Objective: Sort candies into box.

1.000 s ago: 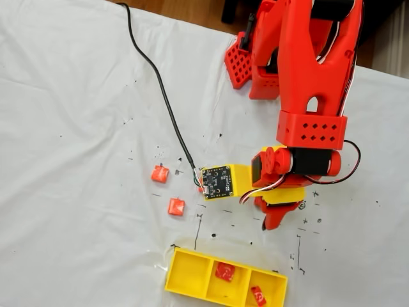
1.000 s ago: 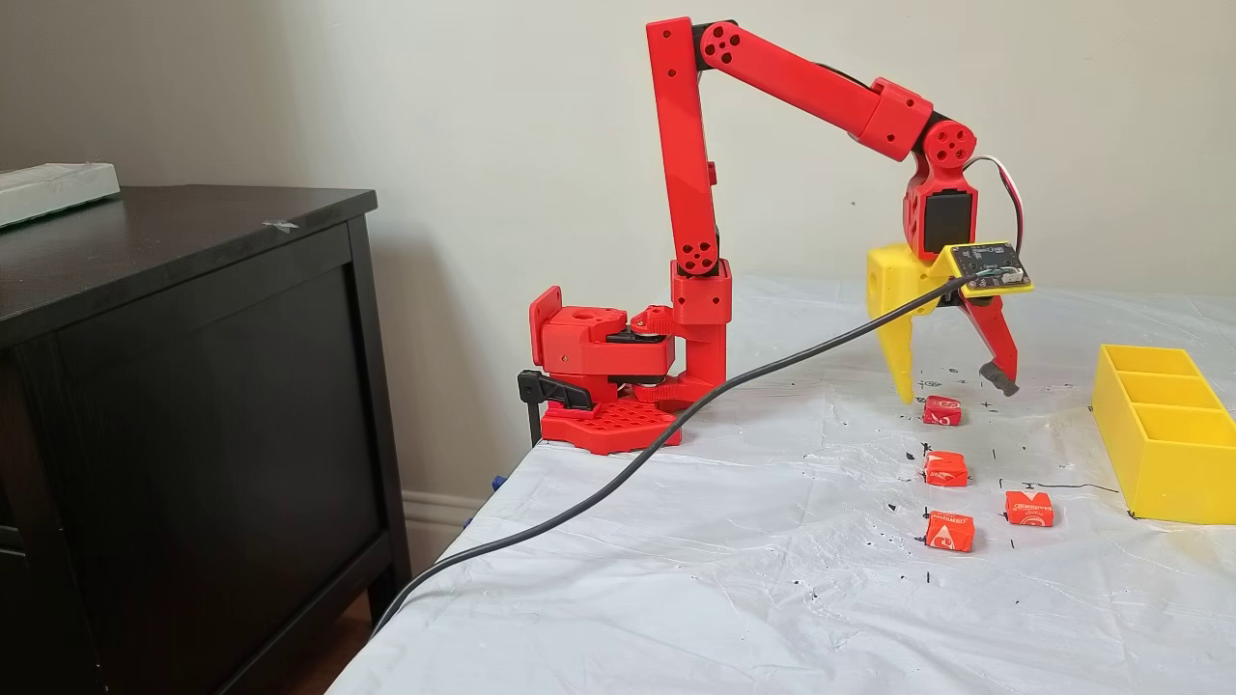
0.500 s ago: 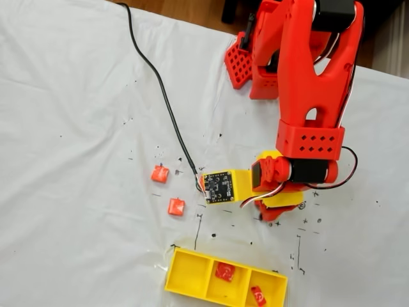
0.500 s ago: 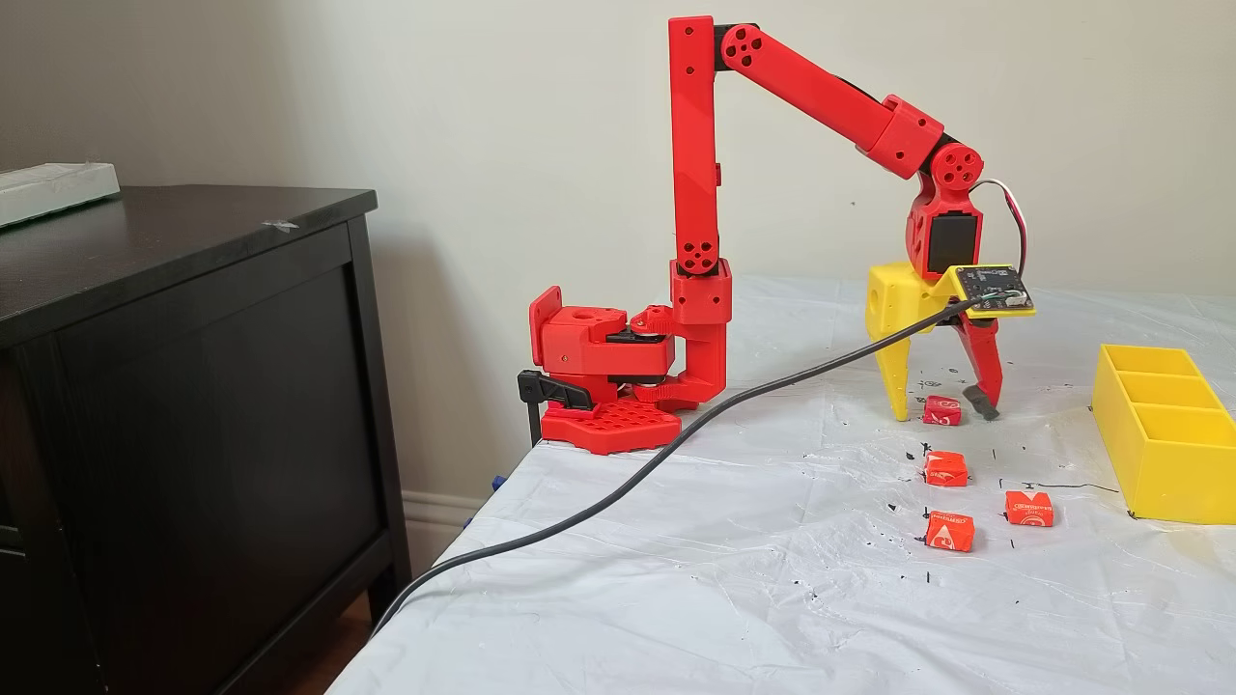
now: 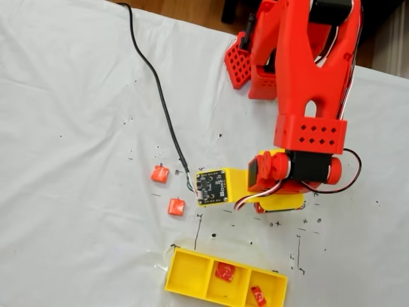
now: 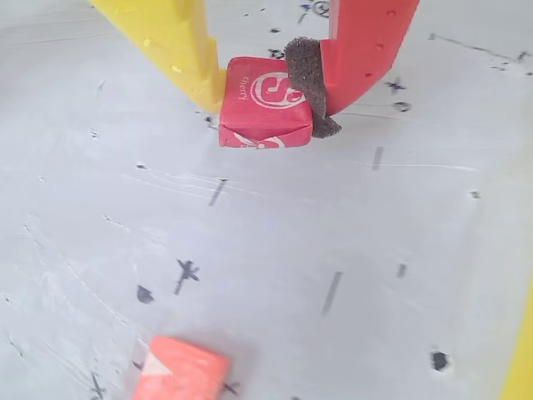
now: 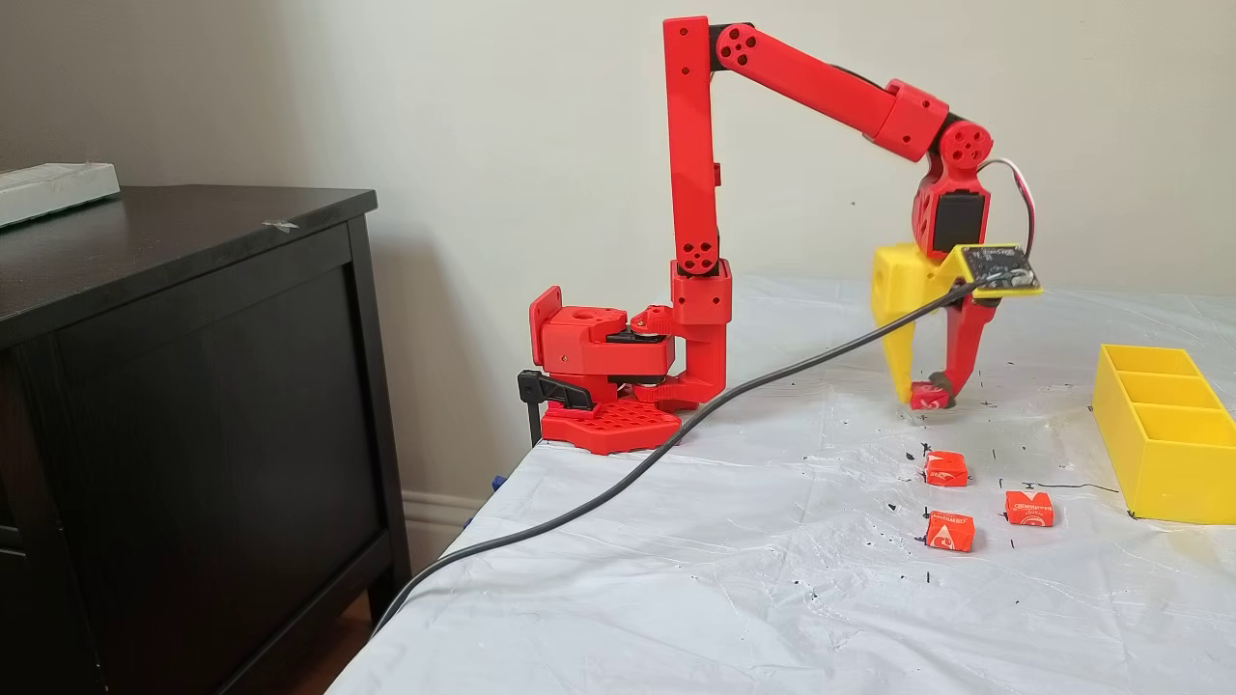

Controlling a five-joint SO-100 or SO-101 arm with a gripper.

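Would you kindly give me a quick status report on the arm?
Gripper shut on deep red white-marked candy. Yellow three-compartment tray holds two candies. Three candies loose on sheet, path unobstructed.

Candy (image 6: 265,111) btwn pincer (image 6: 265,98) jaws; box (image 7: 1164,434) right.

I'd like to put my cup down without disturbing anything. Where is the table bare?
The wide white sheet left of the black cable in a fixed view is bare. It is crowded nearer the yellow box: loose candies, and the gripper shut on a red candy.
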